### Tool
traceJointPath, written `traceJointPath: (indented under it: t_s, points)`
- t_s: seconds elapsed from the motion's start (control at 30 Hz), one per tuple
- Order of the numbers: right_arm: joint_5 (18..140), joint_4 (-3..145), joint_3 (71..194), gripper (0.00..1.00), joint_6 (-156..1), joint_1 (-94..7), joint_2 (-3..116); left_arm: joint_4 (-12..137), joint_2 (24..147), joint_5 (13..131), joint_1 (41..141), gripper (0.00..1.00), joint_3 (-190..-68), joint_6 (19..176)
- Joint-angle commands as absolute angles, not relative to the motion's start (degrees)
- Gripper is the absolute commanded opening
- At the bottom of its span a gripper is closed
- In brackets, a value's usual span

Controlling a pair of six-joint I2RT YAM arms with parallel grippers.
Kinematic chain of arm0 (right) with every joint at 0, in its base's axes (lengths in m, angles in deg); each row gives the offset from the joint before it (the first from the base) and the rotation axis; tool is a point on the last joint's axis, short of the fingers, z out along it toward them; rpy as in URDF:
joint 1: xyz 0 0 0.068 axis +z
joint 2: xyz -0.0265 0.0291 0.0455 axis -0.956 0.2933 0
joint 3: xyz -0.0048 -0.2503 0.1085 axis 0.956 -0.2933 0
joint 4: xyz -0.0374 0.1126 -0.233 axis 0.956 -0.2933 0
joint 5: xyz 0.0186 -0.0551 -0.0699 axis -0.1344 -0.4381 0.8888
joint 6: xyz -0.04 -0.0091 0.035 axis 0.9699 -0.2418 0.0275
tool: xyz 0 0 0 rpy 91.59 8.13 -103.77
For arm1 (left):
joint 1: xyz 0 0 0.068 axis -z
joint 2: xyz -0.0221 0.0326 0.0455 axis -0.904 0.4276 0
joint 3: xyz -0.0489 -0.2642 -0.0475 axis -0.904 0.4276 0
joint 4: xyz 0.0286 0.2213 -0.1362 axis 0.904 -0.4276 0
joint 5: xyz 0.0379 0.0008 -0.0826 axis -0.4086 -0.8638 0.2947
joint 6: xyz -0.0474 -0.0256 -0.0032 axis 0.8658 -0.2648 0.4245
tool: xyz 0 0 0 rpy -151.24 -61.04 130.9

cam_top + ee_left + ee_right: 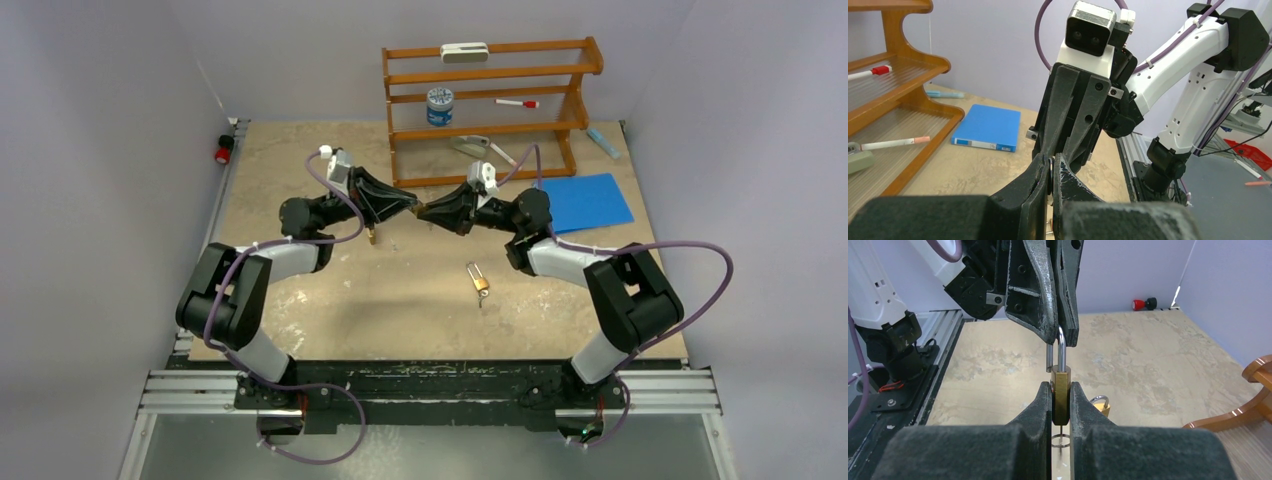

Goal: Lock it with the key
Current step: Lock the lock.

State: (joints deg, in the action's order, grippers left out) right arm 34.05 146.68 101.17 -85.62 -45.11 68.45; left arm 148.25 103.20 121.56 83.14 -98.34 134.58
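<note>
Item: padlock (1061,390), brass, mid-frame in the right wrist view, held clear of the table (330,300).
Right gripper (1061,388): clamped on the padlock body from both sides.
Left gripper (1061,339): pinched narrow on the shackle (1061,352) from the side.
Key: hidden; a key ring (1060,441) hangs under the body.
Done: padlock raised and held at both ends.
Left: probably seating the shackle and turning the key; I cannot tell whether the shackle is seated.
Arms: both reach inward, tips meeting at the top view's centre.
Also: second padlock (479,281) on the table, lower right of centre.
</note>
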Motion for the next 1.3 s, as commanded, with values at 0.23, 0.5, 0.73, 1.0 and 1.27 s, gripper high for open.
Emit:
traceJointPath:
  t_s: [0.23, 0.5, 0.73, 1.0, 1.27]
  points:
    - [32.1, 150.3, 108.4, 0.00, -87.8, -43.9, 65.2, 160.0, 104.2, 124.7, 85.6, 0.00, -98.4, 132.6]
    - [30.2, 140.6, 105.9, 0.00, -84.2, -43.8, 62.2, 160.0, 101.9, 126.4, 83.9, 0.00, -102.7, 135.3]
    - [29.2, 137.8, 104.5, 0.00, -83.0, -43.9, 61.2, 160.0, 100.6, 126.9, 82.8, 0.00, -104.9, 136.3]
    - [26.7, 136.3, 105.6, 0.00, -83.7, -43.9, 63.5, 160.0, 100.4, 127.8, 81.0, 0.00, -107.9, 137.8]
    - [25.7, 136.0, 105.5, 0.00, -84.3, -43.9, 64.0, 160.0, 100.4, 127.6, 80.2, 0.00, -107.6, 138.0]
